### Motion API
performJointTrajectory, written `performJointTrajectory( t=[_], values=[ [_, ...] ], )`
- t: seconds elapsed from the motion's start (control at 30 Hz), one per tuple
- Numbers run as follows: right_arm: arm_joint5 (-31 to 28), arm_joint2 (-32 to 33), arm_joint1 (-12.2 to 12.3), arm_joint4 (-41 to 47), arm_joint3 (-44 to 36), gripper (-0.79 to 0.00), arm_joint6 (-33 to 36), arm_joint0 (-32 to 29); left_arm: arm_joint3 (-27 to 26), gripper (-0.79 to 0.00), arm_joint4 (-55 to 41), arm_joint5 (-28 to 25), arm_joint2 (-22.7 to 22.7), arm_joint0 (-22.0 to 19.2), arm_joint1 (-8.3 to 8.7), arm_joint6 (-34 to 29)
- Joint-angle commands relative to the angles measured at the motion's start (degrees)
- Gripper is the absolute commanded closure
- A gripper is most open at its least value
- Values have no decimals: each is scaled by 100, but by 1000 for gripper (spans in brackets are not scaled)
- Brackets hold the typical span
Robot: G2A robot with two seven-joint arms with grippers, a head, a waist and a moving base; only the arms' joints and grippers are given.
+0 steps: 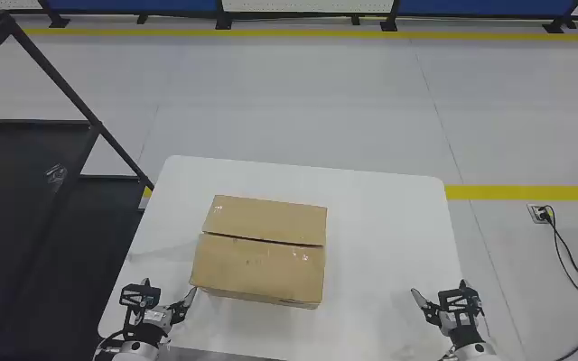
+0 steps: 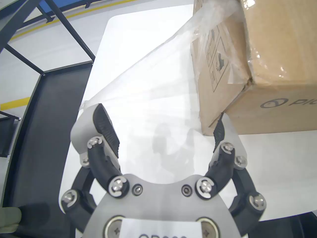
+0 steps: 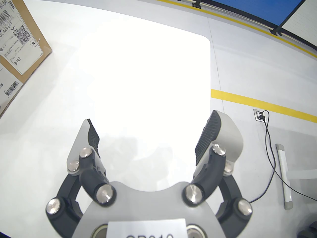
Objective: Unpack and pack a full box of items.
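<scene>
One closed box [image 1: 262, 248] sits mid-table [image 1: 388, 217], its long side running across, slightly askew. The left gripper [image 2: 161, 112] is spread wide at the box's near left corner, and one strip of clear tape [image 2: 153, 70] stretches from the box toward the table's left edge. The right gripper [image 3: 152, 118], also spread and empty, hangs well apart from the box.

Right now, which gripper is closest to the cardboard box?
The left gripper, at a corner of the cardboard box; the right gripper sits well apart.

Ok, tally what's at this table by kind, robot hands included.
Cardboard box: 1
Clear tape strip peeling off the box: 1
Robot hands, both open: 2 (left hand, right hand)
Total: 4
</scene>
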Motion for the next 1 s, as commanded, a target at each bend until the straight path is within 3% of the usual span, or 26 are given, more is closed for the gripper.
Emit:
performJointTrajectory(
  t=[0.0, 0.63, 0.97],
  values=[
    [0, 0, 0, 0, 0, -784, 0, 0, 0, -785, 0, 0, 0, 0, 0, 0],
    [0, 0, 0, 0, 0, -785, 0, 0, -23, -785, -22, -155, 6, -21, 3, 132],
    [-16, -349, -40, -402, -284, -785, 160, 122, 275, -785, -562, -477, -452, -91, 6, 488]
  ],
)
